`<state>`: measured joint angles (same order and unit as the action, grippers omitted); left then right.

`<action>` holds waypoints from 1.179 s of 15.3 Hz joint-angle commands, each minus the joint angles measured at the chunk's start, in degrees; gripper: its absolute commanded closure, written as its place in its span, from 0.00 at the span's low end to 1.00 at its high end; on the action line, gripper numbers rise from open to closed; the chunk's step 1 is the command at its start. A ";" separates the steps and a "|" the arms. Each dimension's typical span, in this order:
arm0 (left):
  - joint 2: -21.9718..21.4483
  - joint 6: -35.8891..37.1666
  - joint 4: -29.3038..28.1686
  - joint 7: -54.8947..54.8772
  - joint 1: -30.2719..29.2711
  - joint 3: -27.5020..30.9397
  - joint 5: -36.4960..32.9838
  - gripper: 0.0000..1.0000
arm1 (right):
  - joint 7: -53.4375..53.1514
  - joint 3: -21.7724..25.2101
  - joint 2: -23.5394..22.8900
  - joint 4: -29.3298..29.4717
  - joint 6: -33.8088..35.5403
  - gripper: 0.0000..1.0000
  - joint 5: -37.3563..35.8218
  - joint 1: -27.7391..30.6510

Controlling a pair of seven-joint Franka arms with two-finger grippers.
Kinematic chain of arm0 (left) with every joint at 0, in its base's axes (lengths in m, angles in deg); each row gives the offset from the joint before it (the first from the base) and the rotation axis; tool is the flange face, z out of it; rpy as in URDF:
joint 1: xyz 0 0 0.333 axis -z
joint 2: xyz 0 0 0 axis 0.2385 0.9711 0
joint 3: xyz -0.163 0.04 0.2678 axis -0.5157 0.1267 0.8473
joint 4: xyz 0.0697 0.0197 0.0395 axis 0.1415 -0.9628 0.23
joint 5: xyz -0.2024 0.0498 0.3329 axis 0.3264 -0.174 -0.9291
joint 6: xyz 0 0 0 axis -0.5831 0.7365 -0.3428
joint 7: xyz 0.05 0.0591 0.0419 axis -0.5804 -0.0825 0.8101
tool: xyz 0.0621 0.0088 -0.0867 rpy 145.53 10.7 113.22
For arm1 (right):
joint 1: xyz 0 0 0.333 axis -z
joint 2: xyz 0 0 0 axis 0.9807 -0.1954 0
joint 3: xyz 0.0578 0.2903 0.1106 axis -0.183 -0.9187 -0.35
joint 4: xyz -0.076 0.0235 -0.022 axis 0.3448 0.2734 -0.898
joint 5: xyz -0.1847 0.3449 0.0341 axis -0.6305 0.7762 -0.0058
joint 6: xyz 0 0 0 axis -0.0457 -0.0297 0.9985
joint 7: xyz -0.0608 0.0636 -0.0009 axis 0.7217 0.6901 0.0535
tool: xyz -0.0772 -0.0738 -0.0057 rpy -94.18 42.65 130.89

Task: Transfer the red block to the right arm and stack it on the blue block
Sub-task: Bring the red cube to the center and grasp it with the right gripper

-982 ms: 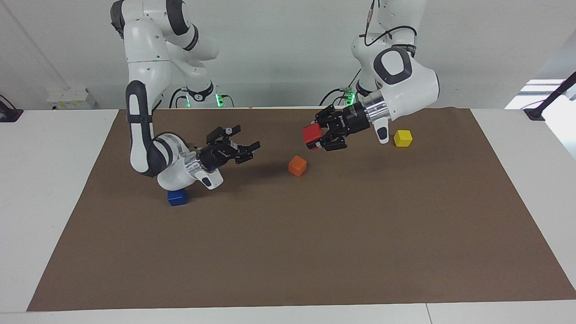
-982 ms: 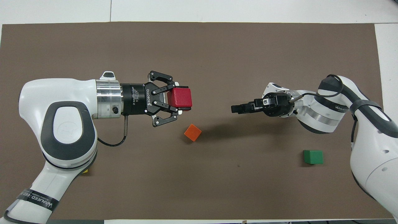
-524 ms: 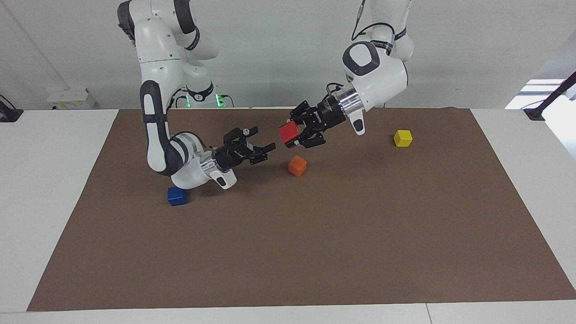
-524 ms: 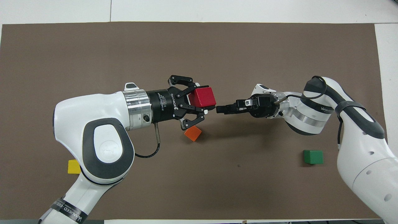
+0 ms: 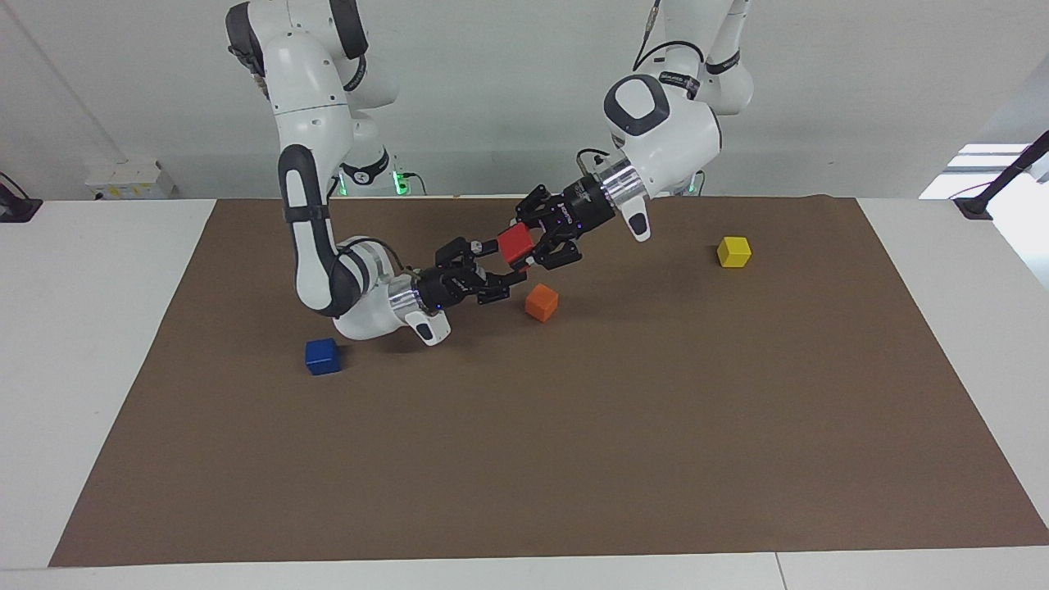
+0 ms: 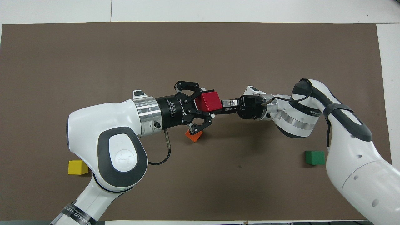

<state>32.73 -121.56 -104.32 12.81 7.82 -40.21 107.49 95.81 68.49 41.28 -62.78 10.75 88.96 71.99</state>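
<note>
Five blocks [image 6: 211, 100], two arms [image 6: 118, 137], one brown mat [image 6: 218, 47]

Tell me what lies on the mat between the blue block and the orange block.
No block lies there. In the facing view the right arm hangs over the brown mat between the blue block and the orange block.

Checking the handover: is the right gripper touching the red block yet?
Cannot tell. In the facing view the right gripper reaches the red block, but neither view shows contact or gap plainly.
</note>
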 commanded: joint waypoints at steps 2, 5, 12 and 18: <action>-1.70 -0.49 -2.71 -1.62 1.50 0.83 1.36 1.00 | 2.24 -0.13 0.55 -0.59 -0.68 0.00 0.81 -0.20; -2.75 1.17 -4.47 -5.06 1.24 0.83 1.36 1.00 | 1.89 -0.21 1.52 -0.68 -0.68 0.00 0.81 -0.11; -3.20 1.88 -5.09 -5.59 1.06 0.92 1.45 1.00 | 1.89 -0.21 1.61 -0.68 -1.38 0.10 0.81 -0.20; -3.02 0.03 -5.18 -5.59 1.68 0.74 1.45 1.00 | 2.06 -0.21 1.87 -0.68 -3.93 0.27 0.90 -1.34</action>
<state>31.41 -120.42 -107.68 8.42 8.38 -40.13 107.48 96.51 68.49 42.06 -62.76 8.61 88.96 71.51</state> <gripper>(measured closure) 0.449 0.198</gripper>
